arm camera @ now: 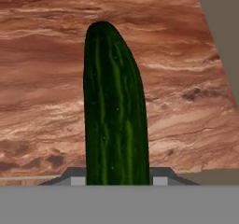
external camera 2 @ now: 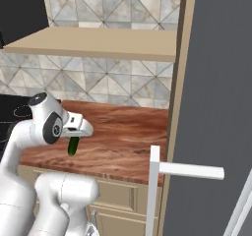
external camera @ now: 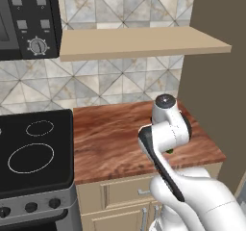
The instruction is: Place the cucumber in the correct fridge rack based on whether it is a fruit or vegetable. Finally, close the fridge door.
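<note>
Reddish wood-grain counter (external camera: 115, 138) under a tan shelf (external camera: 144, 42), tiled wall behind. Nearest to me, the gripper (external camera 2: 75, 135) hangs just above the counter near its front edge, jaws clamped on the cucumber (external camera 2: 73, 145). In the right base view the cucumber is held roughly level in the hand, clear of the wood. In the hand view it runs straight out between the fingertips. To my left I see the black stove (external camera: 33, 153); to the right, a dark grey fridge side (external camera 2: 216, 92). A microwave (external camera: 26, 18) hangs upper left.
</note>
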Motion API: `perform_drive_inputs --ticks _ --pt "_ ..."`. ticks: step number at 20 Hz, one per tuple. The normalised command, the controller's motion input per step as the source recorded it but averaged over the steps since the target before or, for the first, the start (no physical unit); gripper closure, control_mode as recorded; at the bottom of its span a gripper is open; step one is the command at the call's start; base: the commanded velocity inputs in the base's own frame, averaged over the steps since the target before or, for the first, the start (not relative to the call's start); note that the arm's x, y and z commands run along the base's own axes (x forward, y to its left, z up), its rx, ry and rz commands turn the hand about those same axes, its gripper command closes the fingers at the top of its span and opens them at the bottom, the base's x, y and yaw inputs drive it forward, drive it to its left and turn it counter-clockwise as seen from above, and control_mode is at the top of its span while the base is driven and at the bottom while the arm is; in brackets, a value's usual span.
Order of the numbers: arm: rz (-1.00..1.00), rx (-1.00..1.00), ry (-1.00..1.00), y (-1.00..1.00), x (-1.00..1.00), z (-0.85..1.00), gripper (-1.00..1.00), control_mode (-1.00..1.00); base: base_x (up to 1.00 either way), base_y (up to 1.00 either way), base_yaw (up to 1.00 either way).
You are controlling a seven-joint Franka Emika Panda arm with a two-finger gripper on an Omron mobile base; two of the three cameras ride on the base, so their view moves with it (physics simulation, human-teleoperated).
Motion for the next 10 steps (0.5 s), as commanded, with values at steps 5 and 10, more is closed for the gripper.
perform_drive_inputs --ticks 5,10 --pt "0.0 0.0 0.0 -0.18 -0.28 0.76 1.0 -1.0 0.0 0.0 0.0" --pt "0.0 0.0 0.0 0.0 -0.03 0.04 1.0 -1.0 0.0 0.0 0.0"
